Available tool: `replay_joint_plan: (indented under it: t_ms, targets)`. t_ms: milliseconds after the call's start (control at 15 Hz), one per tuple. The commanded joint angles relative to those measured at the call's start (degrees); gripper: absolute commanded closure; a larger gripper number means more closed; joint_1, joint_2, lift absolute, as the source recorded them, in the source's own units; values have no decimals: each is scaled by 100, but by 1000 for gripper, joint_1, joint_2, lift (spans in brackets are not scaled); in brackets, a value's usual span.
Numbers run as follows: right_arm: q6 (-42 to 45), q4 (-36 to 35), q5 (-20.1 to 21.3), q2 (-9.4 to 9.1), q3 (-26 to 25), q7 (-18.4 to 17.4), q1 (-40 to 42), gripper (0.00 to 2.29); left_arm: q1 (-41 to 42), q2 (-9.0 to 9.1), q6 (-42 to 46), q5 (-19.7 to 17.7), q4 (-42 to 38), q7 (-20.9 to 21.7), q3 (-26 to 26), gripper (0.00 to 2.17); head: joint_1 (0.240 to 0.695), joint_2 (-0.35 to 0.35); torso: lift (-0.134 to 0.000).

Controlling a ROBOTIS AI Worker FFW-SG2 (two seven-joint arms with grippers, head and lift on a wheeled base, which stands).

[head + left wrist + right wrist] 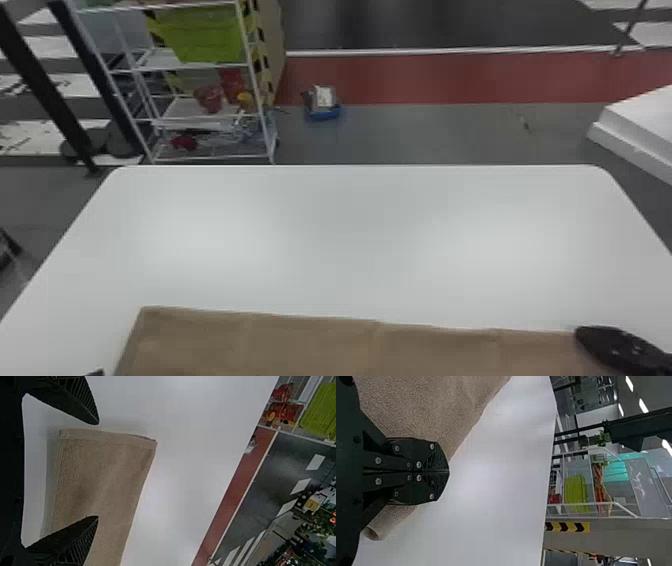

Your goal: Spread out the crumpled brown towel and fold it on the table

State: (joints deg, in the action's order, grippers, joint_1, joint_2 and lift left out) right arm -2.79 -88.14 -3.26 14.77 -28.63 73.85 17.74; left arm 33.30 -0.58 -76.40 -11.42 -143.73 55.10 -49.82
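Observation:
The brown towel (310, 345) lies as a broad band along the table's near side. At its far right corner is my right gripper (582, 334). In the right wrist view, the right gripper (448, 471) is shut, fingers together over the edge of the towel (431, 407); whether cloth is pinched beneath them I cannot tell. A bit of towel curls beside it. My left gripper (95, 373) shows as a dark tip left of the towel. From its wrist, the left gripper (98, 470) stands open above the hemmed end of the towel (107, 475), nothing visibly held.
The white table (340, 235) extends beyond the towel to its far edge. Past it stand a wire shelf (200, 117) with a green bin (205, 32) at the left, a small blue container (324, 114) on the floor and a white block (645, 125) at the right.

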Motion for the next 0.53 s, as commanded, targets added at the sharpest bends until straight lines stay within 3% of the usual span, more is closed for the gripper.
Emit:
replay_joint_plan:
  t_ms: [0, 133, 333, 400, 467]
  targets:
    - [-51, -309, -403, -36, -186, 51, 283, 1504, 19, 73, 85, -88, -6, 9, -37, 36, 695, 79, -124]
    - [-297, -616, -667, -53, -459, 148, 450, 1359, 36, 73, 225, -176, -32, -8, 7, 36, 695, 76, -124]
    - [-772, -1021, -816, -106, -810, 253, 520, 508, 36, 73, 261, -176, -120, -105, 192, 36, 695, 45, -124]
    - [-895, -1100, -816, -106, -898, 271, 529, 120, 36, 73, 366, -176, -120, -105, 227, 36, 695, 17, -124]
    - [-912, -1135, -852, -141, -977, 279, 538, 6, 36, 73, 384, -185, -94, -105, 236, 36, 695, 0, -124]
